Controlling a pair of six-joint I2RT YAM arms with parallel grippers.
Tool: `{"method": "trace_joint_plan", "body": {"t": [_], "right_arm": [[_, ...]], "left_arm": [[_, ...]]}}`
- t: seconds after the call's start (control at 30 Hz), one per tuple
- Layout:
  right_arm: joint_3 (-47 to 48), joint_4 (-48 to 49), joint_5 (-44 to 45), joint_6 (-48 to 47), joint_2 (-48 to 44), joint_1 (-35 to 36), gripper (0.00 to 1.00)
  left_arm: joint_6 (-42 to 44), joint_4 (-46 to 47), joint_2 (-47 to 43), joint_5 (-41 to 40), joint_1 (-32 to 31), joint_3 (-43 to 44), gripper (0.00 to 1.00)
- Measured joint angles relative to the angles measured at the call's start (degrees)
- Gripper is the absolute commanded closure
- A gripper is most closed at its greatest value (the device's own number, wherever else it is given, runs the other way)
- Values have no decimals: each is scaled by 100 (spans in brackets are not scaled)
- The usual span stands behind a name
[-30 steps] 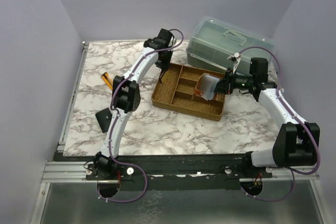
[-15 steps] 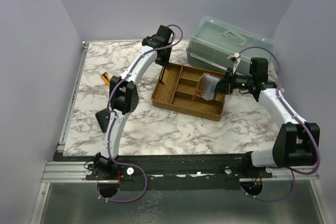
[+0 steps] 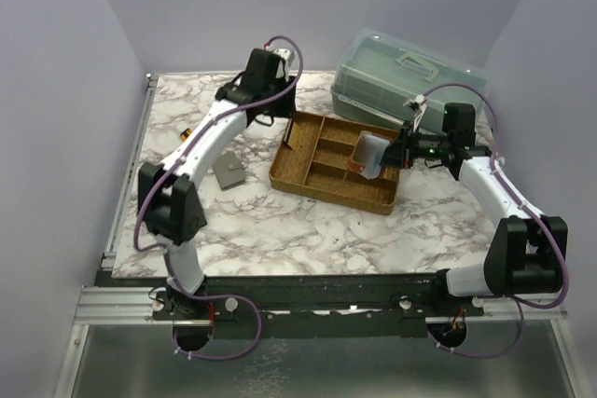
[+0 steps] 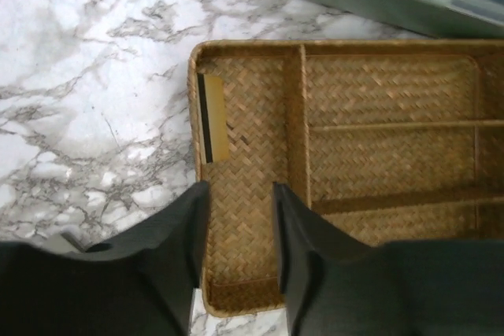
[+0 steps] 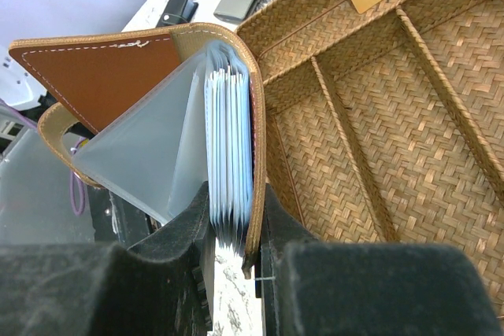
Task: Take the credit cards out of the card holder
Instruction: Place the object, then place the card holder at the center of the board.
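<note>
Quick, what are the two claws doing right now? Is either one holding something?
Left gripper: open, holding nothing.
Right gripper: shut on the card holder.

A woven tray (image 3: 328, 193) with several compartments sits at the middle of the white marble table (image 3: 280, 221). Just behind it, at upper right, stands a clear green-tinted plastic box (image 3: 396, 76) with a handle on its lid. A small grey wallet (image 3: 228, 172) lies left of the tray.
</note>
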Motion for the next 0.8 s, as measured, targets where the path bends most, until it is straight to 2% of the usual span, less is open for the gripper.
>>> {"method": "trace_joint_plan", "body": {"t": [0.07,0.1,0.23,0.37,0.57,0.8], "right_arm": [[0,-17,-4,-42,26,0,100],[0,-28,-7,-61,39,0,100],[0,-127,-9,-155,57,2,100],[11,-291,-24,-302,85,24,100],[68,-557,-11,-566,162,267,100],[153,-732,166,-767,306,807,100]], "left_arm": [[-118,551,-619,258,2,-868,22],[-249,975,-1008,459,7,-1480,18],[-1019,2577,-2417,1370,125,-3670,15],[-1976,3985,-3222,2059,297,-5169,15],[-3008,5101,-3963,2382,57,-6181,15],[-3202,5480,-4712,1971,-1014,-6144,15]]}}
